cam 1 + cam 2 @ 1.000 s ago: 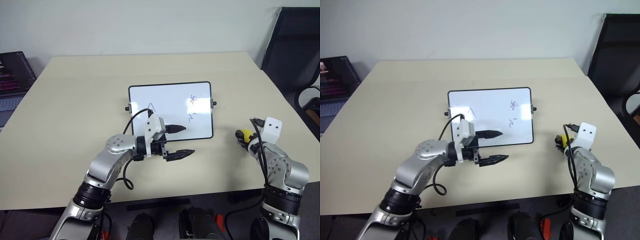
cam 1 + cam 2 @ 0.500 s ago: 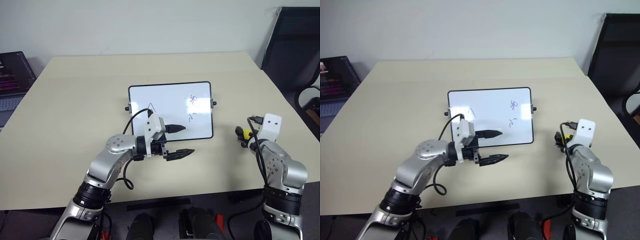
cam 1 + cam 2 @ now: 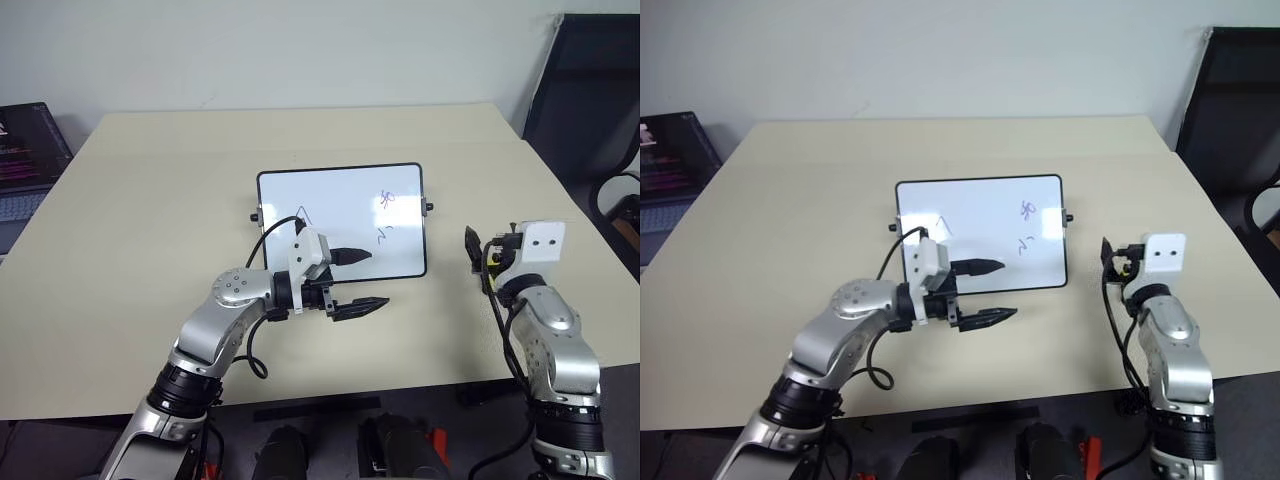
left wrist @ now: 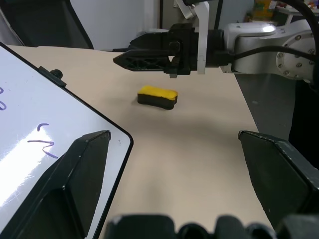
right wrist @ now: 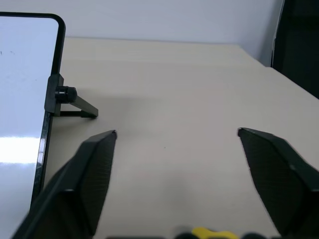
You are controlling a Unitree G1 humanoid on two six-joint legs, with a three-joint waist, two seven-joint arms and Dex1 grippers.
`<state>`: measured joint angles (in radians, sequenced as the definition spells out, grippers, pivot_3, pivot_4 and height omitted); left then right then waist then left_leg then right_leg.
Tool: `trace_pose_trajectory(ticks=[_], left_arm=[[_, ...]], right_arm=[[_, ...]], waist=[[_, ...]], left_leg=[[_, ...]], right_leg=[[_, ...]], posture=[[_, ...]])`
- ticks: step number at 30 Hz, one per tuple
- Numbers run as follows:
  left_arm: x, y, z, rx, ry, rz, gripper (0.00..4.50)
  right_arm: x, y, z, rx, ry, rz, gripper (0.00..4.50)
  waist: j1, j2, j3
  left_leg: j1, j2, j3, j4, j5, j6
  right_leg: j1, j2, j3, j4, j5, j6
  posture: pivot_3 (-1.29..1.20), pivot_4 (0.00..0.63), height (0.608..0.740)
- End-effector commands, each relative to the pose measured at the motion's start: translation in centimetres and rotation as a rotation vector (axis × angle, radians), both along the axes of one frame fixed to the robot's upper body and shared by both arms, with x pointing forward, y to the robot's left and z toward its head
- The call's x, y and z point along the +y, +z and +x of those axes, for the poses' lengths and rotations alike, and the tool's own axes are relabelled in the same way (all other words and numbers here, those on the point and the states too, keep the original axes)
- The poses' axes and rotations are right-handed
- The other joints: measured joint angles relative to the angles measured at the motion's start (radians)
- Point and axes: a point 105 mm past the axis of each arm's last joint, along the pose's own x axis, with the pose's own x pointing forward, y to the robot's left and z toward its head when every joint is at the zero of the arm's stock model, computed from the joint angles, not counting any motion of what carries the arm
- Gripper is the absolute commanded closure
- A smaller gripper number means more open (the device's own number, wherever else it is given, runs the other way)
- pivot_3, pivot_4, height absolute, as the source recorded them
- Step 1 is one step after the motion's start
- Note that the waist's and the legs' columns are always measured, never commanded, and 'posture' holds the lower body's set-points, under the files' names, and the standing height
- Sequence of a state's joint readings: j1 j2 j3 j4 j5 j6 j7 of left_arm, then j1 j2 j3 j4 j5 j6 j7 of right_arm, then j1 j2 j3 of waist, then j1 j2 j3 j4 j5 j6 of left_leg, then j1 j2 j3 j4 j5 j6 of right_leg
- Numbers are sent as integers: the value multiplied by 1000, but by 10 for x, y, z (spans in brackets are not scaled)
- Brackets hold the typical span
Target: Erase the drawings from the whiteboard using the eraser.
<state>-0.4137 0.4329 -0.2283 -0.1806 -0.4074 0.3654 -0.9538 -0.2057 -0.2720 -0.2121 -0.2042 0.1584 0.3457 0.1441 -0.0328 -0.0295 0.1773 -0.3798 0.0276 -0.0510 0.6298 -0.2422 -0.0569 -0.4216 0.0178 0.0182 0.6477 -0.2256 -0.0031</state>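
Observation:
The whiteboard lies in the middle of the table. On it are the drawings: a dark caret, a reddish squiggle and a dark squiggle. My left gripper is open and level over the board's near edge, pointing right. The yellow eraser lies flat on the table, right of the board. My right gripper hangs level just above the eraser, open, with nothing between its fingers. In the left wrist view the right gripper is clear of the eraser.
A laptop sits off the table's left side. A black chair stands at the back right. The board's side knob and small stand jut out toward the eraser. Bare table runs right of the eraser.
My right gripper has lifted off the table and tipped from slanting down to level, shifting a little left. The eraser stays on the table. The left arm has not moved.

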Motion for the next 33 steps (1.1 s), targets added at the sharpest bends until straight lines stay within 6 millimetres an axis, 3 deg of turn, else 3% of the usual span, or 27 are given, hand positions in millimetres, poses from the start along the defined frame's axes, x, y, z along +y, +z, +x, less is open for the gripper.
trace_pose_trajectory(ticks=[1,6,10,16,24,33], left_arm=[[0,11,1,-49,-5,-13,0],[-1,11,1,-52,-8,-11,0],[-1,11,2,-52,-11,-10,0],[-1,11,2,-50,-13,-11,0],[-2,11,2,-51,-11,-13,0],[-2,10,2,-52,-12,-14,0]], right_arm=[[-1,13,-2,-75,3,-15,574],[2,13,-3,-84,17,-23,574],[3,13,-2,-68,18,-19,1710],[1,14,0,-34,8,-3,1710],[-10,4,3,156,-91,104,1710],[-12,-27,-3,371,-145,150,1710]], waist=[[0,0,0],[0,0,0],[0,0,0],[0,0,0],[1,0,0],[1,0,0]], left_leg=[[0,0,0,0,0,0],[0,0,0,0,0,0],[0,0,0,0,0,0],[0,0,0,0,0,0],[0,0,0,0,0,0],[0,0,0,0,0,0]], right_leg=[[0,0,0,0,0,0],[0,0,0,0,0,0],[0,0,0,0,0,0],[0,0,0,0,0,0],[0,0,0,1,0,0],[0,0,0,1,0,0]], posture=[[0,150,740],[0,150,740],[0,150,740],[0,150,740],[0,150,740],[0,150,740]])
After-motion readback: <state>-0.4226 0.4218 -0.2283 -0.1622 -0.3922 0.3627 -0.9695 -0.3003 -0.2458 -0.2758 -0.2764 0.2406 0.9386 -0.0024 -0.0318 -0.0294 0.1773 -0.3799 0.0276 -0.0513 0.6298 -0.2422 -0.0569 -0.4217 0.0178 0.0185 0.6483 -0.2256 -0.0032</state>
